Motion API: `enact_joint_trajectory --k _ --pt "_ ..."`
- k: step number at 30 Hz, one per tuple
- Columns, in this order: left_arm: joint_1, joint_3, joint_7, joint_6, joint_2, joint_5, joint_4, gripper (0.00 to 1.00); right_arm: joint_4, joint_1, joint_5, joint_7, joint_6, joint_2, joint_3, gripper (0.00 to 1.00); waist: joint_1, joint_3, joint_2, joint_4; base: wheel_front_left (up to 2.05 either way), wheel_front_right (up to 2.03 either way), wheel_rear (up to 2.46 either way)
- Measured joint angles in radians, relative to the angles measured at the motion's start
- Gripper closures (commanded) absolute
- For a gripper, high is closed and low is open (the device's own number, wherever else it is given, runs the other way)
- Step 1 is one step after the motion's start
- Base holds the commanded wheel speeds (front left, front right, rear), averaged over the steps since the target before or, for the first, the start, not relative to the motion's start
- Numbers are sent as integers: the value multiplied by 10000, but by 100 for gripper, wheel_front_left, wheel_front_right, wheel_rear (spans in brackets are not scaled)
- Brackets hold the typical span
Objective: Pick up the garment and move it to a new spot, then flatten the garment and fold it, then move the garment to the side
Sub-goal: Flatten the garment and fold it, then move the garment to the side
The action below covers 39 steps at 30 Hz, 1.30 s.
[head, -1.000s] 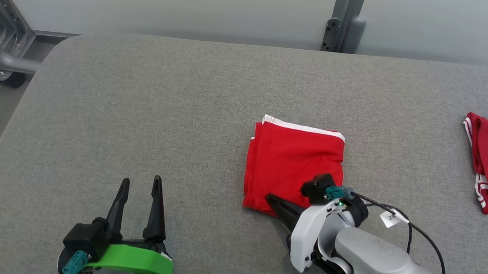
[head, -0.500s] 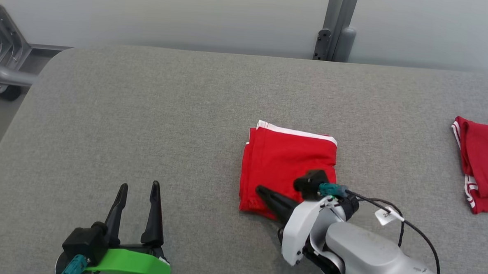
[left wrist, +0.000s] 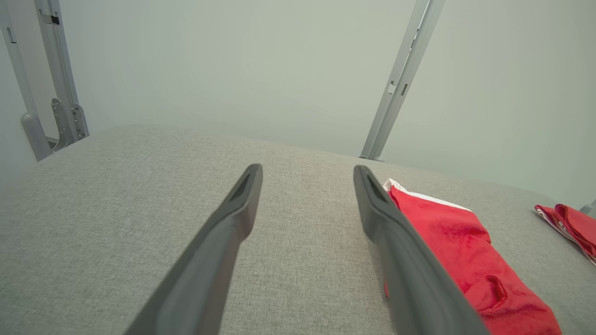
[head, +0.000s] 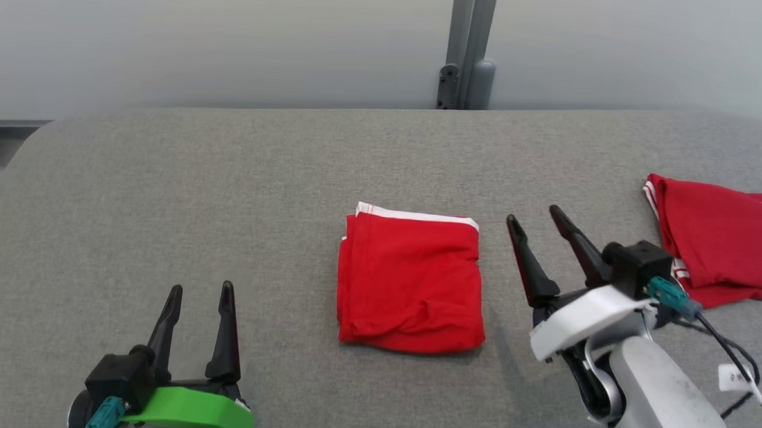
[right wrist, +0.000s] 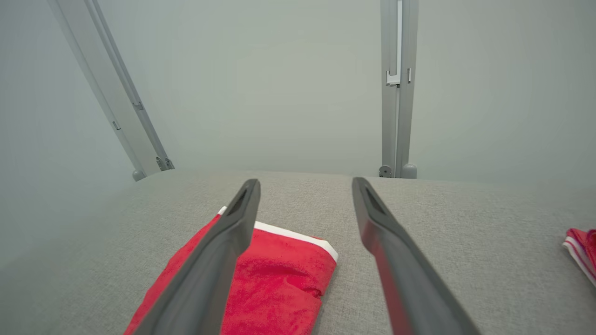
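The garment [head: 410,279] is red with a white edge band, folded into a neat square in the middle of the grey table [head: 196,186]. It also shows at the right in the left wrist view [left wrist: 461,251] and at the lower left in the right wrist view [right wrist: 274,284]. My right gripper [head: 535,222] stands open just right of the garment, clear of it, nothing between its fingers. My left gripper [head: 199,290] stands open at the lower left, well away from the garment, and it is empty too.
A second red garment [head: 721,238] with white stripes lies at the table's right edge. A grey metal post [head: 465,47] stands behind the table's far edge against a pale wall. The table's rounded left corner is at the far left.
My right gripper has lifted off the garment, opened, and swung out to the garment's right. The head camera has turned right, shifting the whole picture. The left gripper stayed open.
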Motion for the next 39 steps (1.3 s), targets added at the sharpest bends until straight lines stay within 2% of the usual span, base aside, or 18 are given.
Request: enact_joint_trajectory --k 5,13,21,31,36,39 --pt "19 165 0 8 -58 -8 23 0 -1126 1418 -1162 -2 0 709 -1684 0 0 -106 0 -381 0 0 0" --pt "324 481 -2 -6 -161 84 -10 0 -2109 2424 -1958 -2 0 1256 -2692 0 0 -131 0 -789 0 0 0" --pt "500 640 -2 -10 -268 336 -73 0 -2209 2592 -2288 -2 0 1342 -2978 0 0 -98 0 -802 0 0 0" --pt "499 679 -2 -54 -314 502 -111 0 -2084 2591 -2092 -2 0 1354 -2913 0 0 -33 0 -666 0 0 0" --pt "490 669 -2 -59 -328 512 -111 0 -1590 2458 -2090 10 0 1369 -2980 0 0 42 0 -595 0 0 0" --pt "473 646 -2 -61 -332 512 -109 0 -1089 1941 -1889 522 -2 1348 -2943 0 0 137 0 -526 0 0 0"
